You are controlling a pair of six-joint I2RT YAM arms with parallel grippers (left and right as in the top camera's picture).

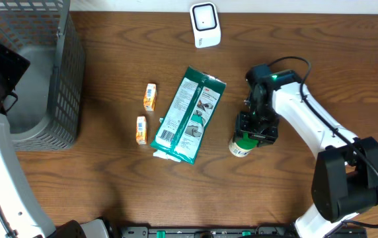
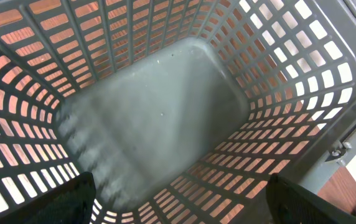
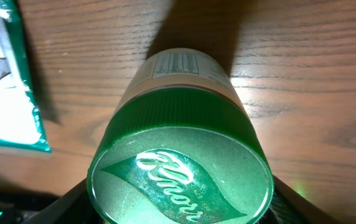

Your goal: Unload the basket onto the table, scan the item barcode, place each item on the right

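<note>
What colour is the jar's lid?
Green lid with an embossed logo, clearest in the right wrist view.

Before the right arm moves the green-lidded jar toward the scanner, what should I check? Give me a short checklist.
1. Jar sits inside the right gripper: ok.
2. Grip actually tight on the green lid: cannot tell.
3. Barcode located on the jar: cannot tell; only small print shows.
4. Scanner uncovered at the far edge: ok.
5. Left gripper open over the basket, away from the jar: ok.

Mock shop checkout, perhaps, scanner (image 1: 205, 25), basket (image 1: 70, 79) (grey plastic), wooden table (image 1: 110, 192)
</note>
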